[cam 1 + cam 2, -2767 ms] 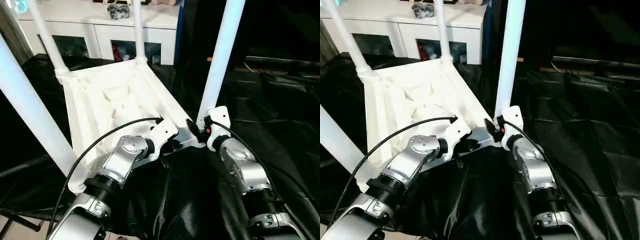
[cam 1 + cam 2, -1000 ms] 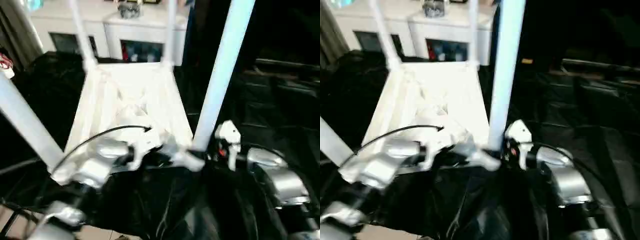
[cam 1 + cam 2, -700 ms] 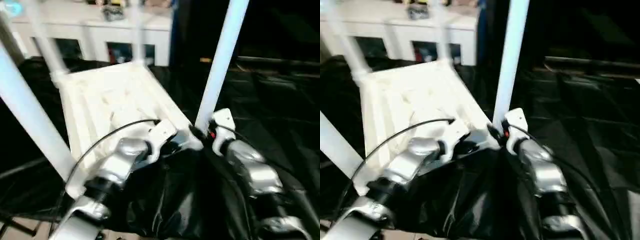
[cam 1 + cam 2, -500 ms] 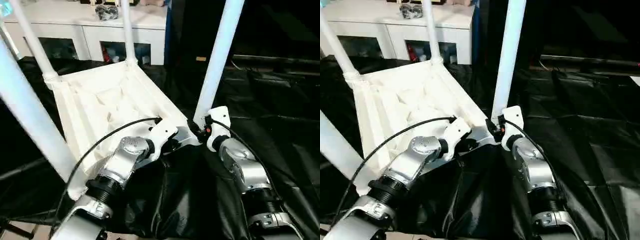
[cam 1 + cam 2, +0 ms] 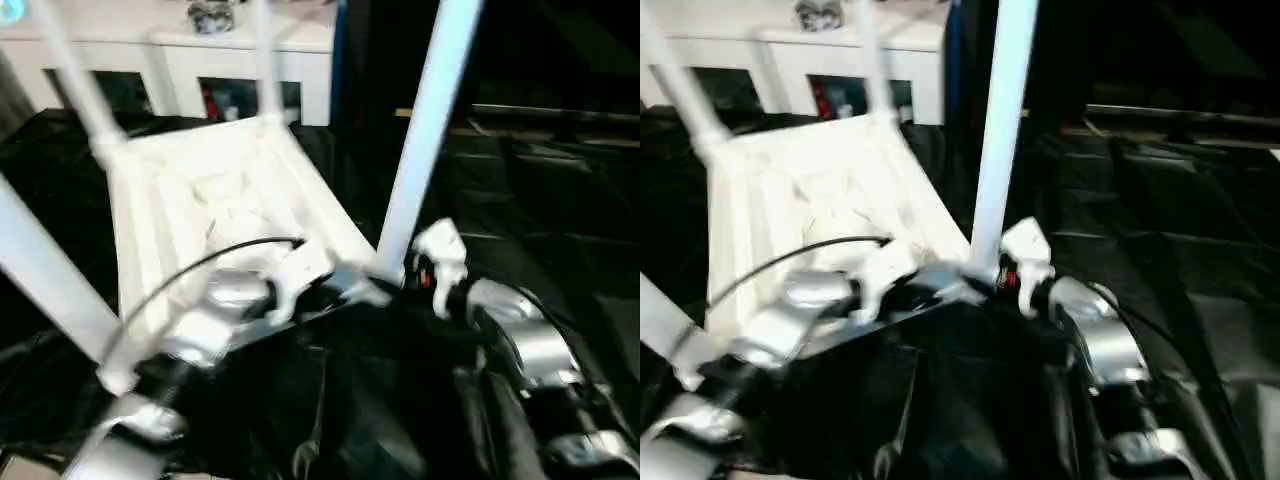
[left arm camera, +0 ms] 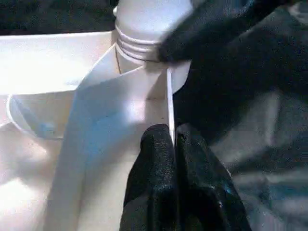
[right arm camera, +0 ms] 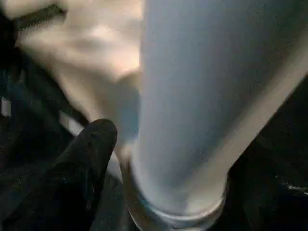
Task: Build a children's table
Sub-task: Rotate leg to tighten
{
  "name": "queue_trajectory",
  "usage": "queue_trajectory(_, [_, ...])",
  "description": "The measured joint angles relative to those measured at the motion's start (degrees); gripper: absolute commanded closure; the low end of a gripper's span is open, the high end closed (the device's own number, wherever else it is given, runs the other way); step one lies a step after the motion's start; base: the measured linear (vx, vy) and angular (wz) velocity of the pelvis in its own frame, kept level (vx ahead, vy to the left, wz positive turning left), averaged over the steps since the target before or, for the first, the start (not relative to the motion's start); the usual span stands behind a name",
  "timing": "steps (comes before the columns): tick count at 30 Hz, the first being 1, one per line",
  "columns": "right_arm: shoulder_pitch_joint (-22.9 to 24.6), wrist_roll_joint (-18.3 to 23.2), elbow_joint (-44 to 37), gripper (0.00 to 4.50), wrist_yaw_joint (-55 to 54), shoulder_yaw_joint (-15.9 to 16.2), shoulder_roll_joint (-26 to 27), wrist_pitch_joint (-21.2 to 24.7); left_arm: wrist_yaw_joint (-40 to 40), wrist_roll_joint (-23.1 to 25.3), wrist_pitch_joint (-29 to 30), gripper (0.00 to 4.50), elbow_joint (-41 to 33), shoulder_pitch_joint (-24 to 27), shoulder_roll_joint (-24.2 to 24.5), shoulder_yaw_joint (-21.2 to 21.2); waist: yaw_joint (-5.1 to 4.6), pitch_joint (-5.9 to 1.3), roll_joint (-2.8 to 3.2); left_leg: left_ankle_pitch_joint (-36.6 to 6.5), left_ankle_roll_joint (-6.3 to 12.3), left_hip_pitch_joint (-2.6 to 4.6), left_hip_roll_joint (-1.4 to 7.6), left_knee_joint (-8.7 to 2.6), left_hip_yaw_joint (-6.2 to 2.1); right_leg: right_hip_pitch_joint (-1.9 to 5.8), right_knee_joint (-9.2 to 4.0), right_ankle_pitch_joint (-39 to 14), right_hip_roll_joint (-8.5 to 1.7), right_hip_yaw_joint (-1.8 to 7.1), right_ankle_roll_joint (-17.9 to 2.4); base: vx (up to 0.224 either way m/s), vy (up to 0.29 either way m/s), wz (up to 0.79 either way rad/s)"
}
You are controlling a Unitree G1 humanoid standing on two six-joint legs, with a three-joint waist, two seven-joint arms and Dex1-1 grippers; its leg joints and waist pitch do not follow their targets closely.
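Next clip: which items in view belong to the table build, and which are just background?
Part of the job:
- upturned white tabletop
- four white legs standing in its corners, e.g. nearest right leg
- left tool, pinching the tabletop's edge

Background:
- black table cover
- white cabinet

Black cloth (image 5: 560, 210) covers the work surface, creased and catching glints of light. Behind it stands a low white cabinet (image 5: 180, 45) with dark open compartments (image 5: 225, 98); small objects (image 5: 210, 14) rest on top.
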Motion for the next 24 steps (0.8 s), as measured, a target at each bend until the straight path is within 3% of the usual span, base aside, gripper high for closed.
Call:
queue_trajectory(7, [0.54,0.16,-1.79,0.68,5.83,1.55,-2.13,-0.51,-5.56,-1.85,-0.82,4.5,-1.05,0.43,3.12,-0.05,0.99,0.01,-0.01,0.15,0.31,-0.25,-0.03,0.04,0.57,-0.39,0.1,-0.06,-0.19,0.21,-0.06,0.0,0.0,0.0])
queue_trajectory(15, [1.36,1.42,-2.77,1.38,8.15,2.24,-2.49,-0.53,-7.76,-2.11,-1.44,4.5,-1.59,1.14,4.03,-0.27,1.5,0.02,-0.06,0.11,0.18,-0.2,0.01,0.1,0.74,-0.48,0.4,-0.06,-0.27,0.22,-0.05,0.0,0.0,0.0])
queue_trajectory(24, [1.45,1.49,-2.92,1.8,8.39,2.28,-2.55,-0.53,-8.0,-2.37,-1.74,4.5,-1.59,1.19,4.23,-0.45,1.51,0.02,-0.06,0.12,0.19,-0.21,0.01,0.33,0.79,-0.54,0.73,-0.1,-0.36,0.23,-0.01,0.0,0.0,0.0])
